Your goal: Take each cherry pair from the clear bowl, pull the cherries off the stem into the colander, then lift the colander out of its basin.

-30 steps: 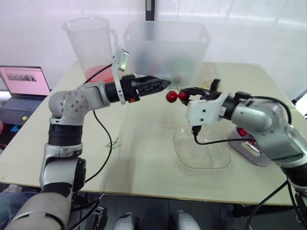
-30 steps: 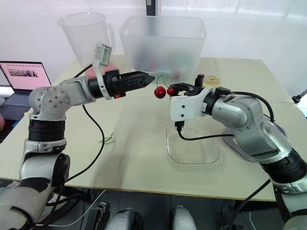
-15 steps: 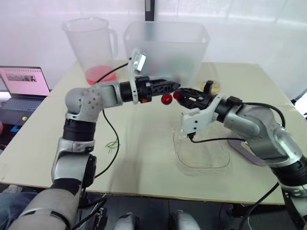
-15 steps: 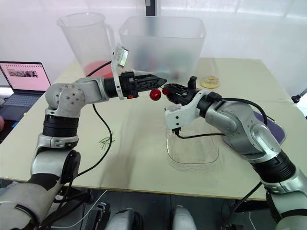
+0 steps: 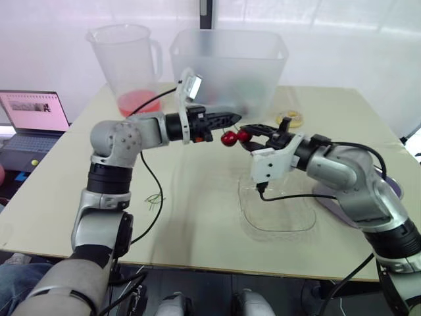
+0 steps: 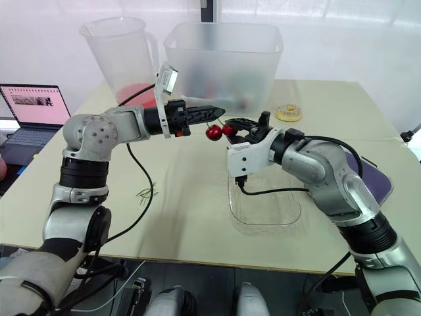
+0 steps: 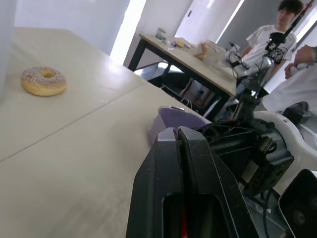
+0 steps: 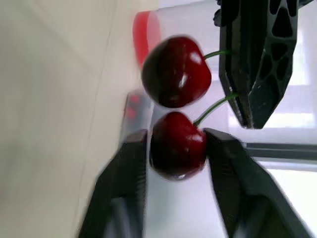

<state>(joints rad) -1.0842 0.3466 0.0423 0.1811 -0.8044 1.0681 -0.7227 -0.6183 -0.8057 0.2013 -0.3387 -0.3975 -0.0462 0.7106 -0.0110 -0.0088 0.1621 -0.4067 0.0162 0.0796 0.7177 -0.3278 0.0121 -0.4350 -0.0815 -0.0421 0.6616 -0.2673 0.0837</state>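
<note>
The jaws of the right gripper (image 5: 250, 133) are closed around one cherry (image 8: 177, 148), one finger on each side of it. The second cherry (image 8: 176, 72) hangs free just beside the first one, and nothing grips it. From both cherries a thin green stem (image 8: 214, 103) runs into the jaws of the left gripper (image 5: 231, 118), which are shut on its far end. So the stem lies almost on the line between the two grippers, across the robot from right to left. The pair is in the air above the counter (image 5: 197, 217), between the frosted tub (image 5: 230, 66) and the clear bowl (image 5: 279, 216).

I judge the next pull must go along this line, with the grippers moving apart. The colander (image 6: 378, 181), as I take the purple vessel to be, sits well apart at the robot's right, behind the right forearm, and the pair is not above it. The right arm is the nearer one, so the gripped cherry can travel with it, but the free cherry may drop on the counter.
</note>
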